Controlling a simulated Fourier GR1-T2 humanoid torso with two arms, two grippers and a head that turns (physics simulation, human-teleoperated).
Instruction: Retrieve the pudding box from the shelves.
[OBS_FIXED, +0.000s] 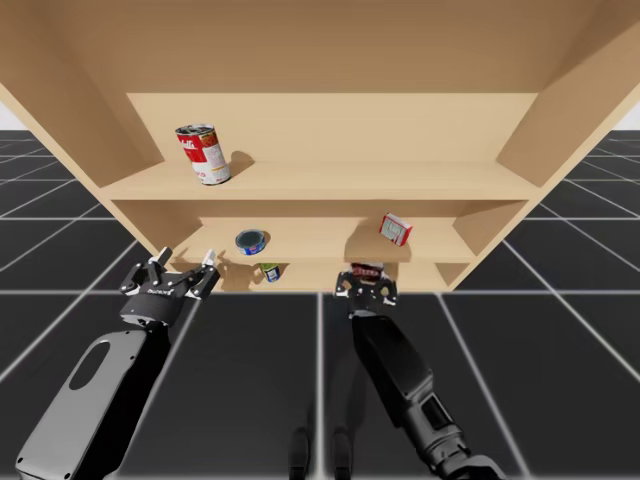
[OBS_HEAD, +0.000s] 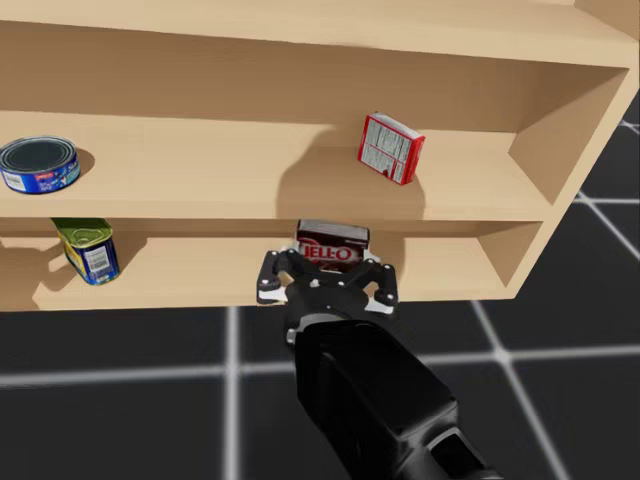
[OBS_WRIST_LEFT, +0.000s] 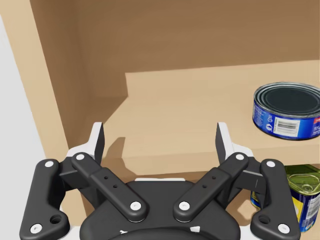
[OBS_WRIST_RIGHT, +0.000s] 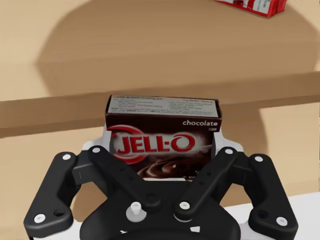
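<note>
Right gripper (OBS_WRIST_RIGHT: 161, 150) pinching the brown pudding box (OBS_WRIST_RIGHT: 162, 127) at the bottom shelf's front lip
Jaws on its two short sides; I judge it light, stiff card, crushable, slick-faced, so grip mid-side. Left gripper (OBS_WRIST_LEFT: 160, 145) at nine o'clock, spread, empty. Pale wood shelves (OBS_FIXED: 330, 180); red-and-white box (OBS_HEAD: 391, 148) at one o'clock, a tier up

On the tan wooden shelf unit (OBS_FIXED: 330, 180), a red-and-white metal can (OBS_FIXED: 203, 153) stood left on the top board. On the middle board a flat blue tin (OBS_FIXED: 251, 241) lay left and a small red-and-white carton (OBS_FIXED: 395, 229) right. Under the tin stood a yellow-and-blue can (OBS_FIXED: 270, 272); right of it, the dark brown pudding box (OBS_HEAD: 332, 243) sat between the fingers of the right gripper (OBS_HEAD: 328, 276).
</note>
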